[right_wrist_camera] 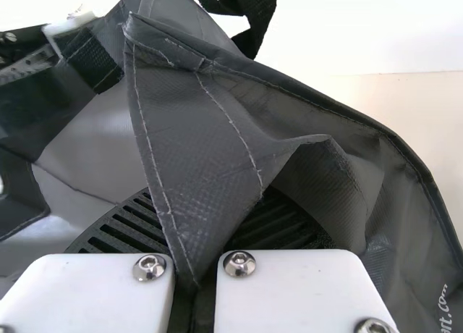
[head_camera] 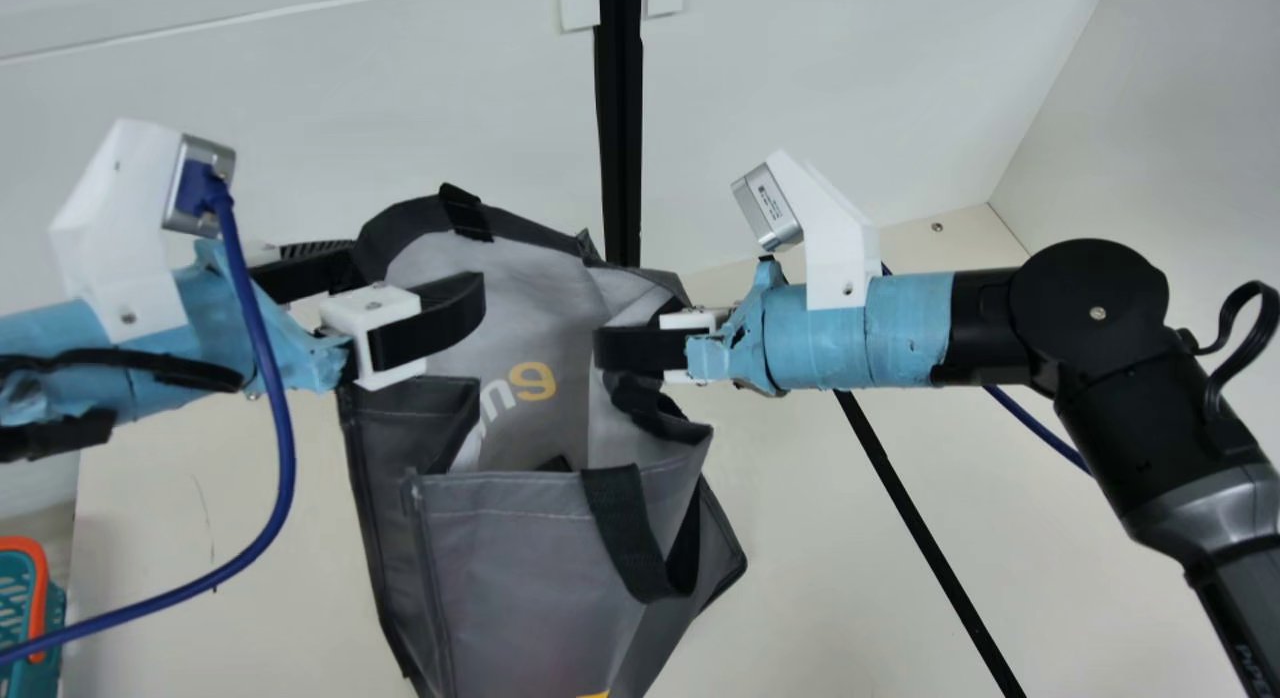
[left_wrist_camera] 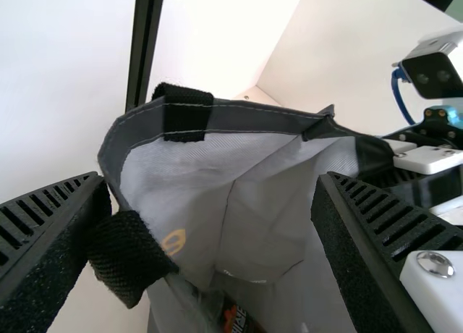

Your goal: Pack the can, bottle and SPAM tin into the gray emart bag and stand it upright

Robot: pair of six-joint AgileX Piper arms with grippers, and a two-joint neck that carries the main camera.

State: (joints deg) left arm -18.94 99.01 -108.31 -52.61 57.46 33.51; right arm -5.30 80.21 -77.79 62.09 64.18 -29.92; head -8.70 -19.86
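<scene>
I have right end effector [head_camera: 606,344] clamped on gray bag [head_camera: 510,553] | left end effector [head_camera: 418,278] apart at its mouth | dark item [left_wrist_camera: 237,320] inside

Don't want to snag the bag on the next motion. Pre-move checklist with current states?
1. Right gripper clamped on bag fabric: ok, cloth pinched between its fingers.
2. Left gripper gripping bag: not ok, fingers wide apart.
3. Strap clear of left gripper: cannot tell, it lies against or just beside one finger.
4. Bag mouth open: ok, gray inside visible.
5. Can, bottle and SPAM tin all inside: cannot tell, only a dark item with red print is identifiable.
6. Base flat on table: cannot tell.
</scene>
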